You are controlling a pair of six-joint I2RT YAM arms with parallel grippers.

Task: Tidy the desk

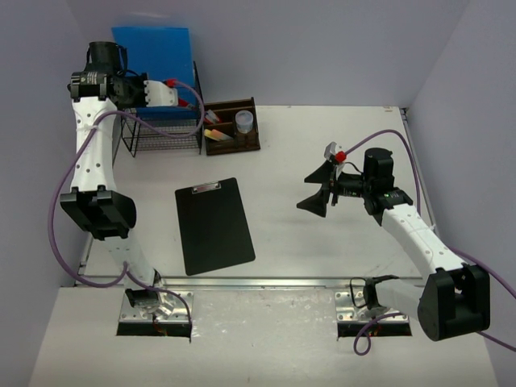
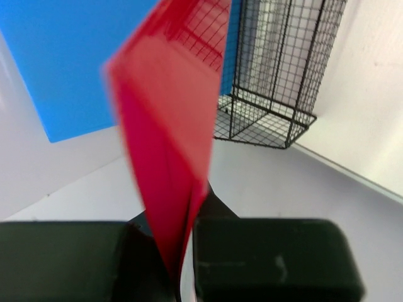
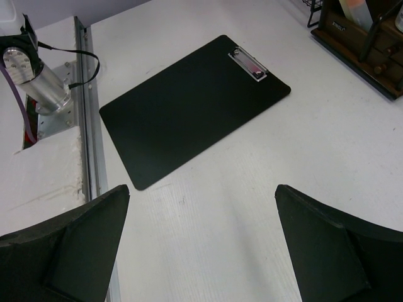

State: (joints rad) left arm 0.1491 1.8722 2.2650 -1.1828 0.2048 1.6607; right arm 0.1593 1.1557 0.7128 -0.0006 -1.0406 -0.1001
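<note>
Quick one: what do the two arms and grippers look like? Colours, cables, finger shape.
Both the left arm and the right arm have white link shells with black joint housings. A purple cable loops along each. The left gripper shows blocky matte-black fingers up close. The right gripper has black wedge-shaped fingers, with a small red knob just behind them.

Blurry red sheet (image 2: 165, 126); base within claw (image 2: 182, 267)
</note>
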